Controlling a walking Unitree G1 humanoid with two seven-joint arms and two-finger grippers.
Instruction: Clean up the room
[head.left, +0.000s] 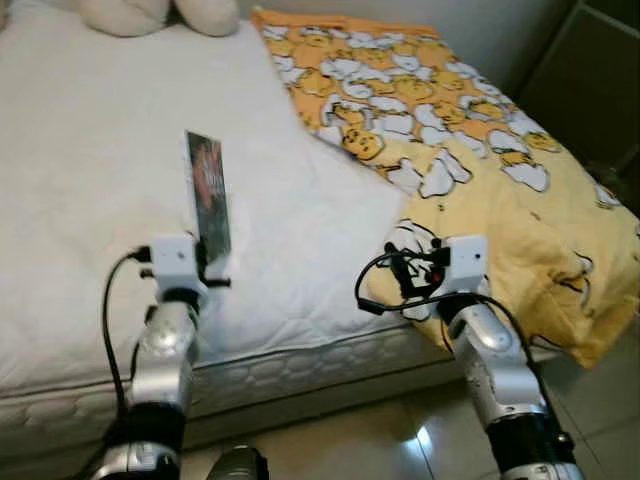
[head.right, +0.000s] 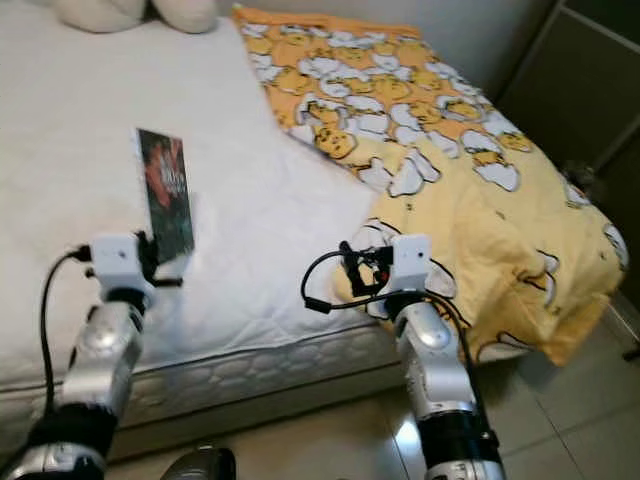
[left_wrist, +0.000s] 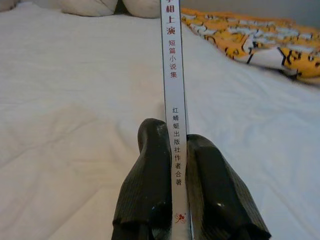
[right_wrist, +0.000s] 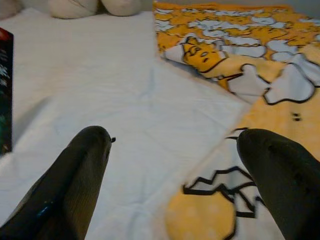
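Book (head.left: 209, 195): glossy paper cover, smooth white spine. Sheet (head.left: 80, 170): matt white quilted cloth. Blanket (head.left: 470, 150): soft matt printed cloth. Left gripper (left_wrist: 172, 175) fingers (left_wrist: 150, 185): ribbed matt black. Arms (head.left: 165, 350): brushed silver metal. Floor (head.left: 380, 440): glossy tile.

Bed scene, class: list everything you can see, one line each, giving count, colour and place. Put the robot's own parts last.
Bed: one, white quilted sheet, across the scene.
Blanket: one, yellow with cartoon print, on the bed's right side, draped over the edge.
Plush toy: one, cream, at the head of the bed.
Book: one, dark cover, white spine, held upright above the bed.
Floor: pale tiles, below the bed.
Left claw: black, shut on the book's spine.
Right claw: black, open over the blanket's edge.
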